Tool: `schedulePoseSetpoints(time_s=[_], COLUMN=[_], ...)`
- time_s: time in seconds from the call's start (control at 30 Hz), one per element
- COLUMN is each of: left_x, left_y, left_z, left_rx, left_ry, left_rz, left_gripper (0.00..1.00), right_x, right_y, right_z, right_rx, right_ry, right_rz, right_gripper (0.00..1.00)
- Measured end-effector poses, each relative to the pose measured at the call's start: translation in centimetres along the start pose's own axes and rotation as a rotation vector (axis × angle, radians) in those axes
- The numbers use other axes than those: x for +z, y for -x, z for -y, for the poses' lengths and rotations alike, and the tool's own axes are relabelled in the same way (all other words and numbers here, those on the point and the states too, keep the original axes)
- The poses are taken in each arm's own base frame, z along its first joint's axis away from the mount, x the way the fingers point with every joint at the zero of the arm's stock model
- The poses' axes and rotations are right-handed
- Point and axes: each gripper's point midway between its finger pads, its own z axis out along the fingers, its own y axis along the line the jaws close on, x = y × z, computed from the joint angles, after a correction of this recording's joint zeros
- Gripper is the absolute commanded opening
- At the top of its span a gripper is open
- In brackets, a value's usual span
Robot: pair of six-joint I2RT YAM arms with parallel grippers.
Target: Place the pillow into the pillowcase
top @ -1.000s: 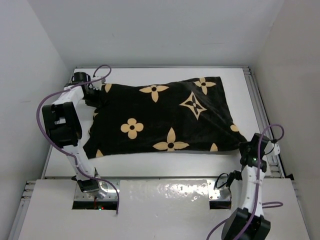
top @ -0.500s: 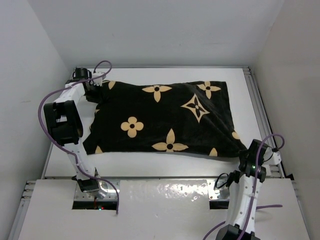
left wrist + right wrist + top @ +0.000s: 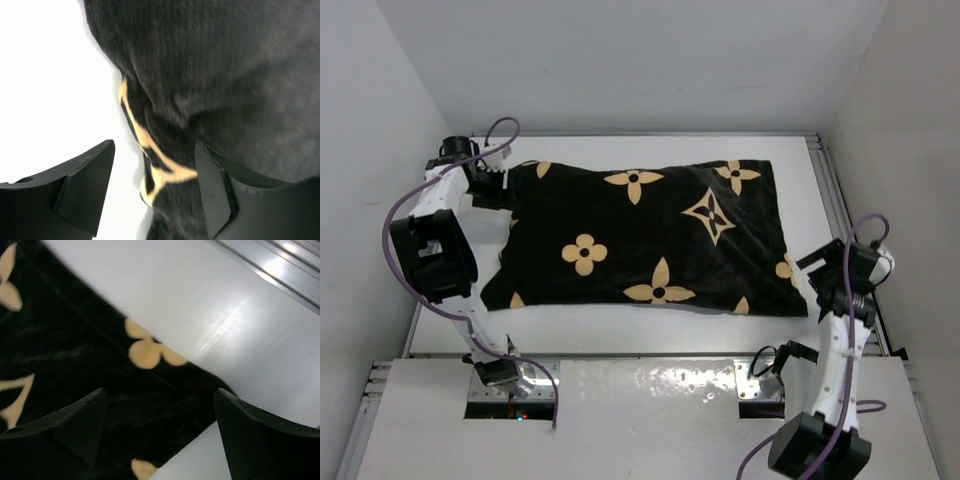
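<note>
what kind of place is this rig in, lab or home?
Likely a lab test cell, not a home: a white table boxed in by plain white walls, a left arm and right arm bolted at its near edge, metal rails down one side. A black pillowcase lies on it.

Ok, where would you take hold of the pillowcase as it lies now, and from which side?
Probably its near-right corner, coming in low from the right. The pillowcase lies flat and broad on the table, too wide mid-body for a gripper. That corner tapers to thin fabric at table level, and the open right gripper faces it.
</note>
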Motion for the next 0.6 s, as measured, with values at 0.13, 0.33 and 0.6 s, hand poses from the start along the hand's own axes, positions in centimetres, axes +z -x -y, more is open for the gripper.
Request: schedulePoseSetpoints(time_s=[0.13, 0.33, 0.6], left_x=[-2.1, -8.2, -17.4], left_y=[-0.2, 0.0, -1.2], left_z=[0.0, -3.1, -5.6], left_rx=[-0.022, -0.082, -0.122], left_ry=[-0.004, 0.096, 0.335], left_rz=[0.013, 0.123, 0.285], left_gripper=[0.65, 1.0, 1.0], right_x=[-0.9, -3.5, -4.4], right_y=[1.9, 4.5, 3.5], right_z=[-3.8, -6.9, -6.5], right_rx=[-0.084, -0.206, -0.274], right_ry=[0.137, 0.254, 0.238], right_rz=[-0.04, -0.021, -0.082], right_gripper=[0.81, 0.99, 0.99])
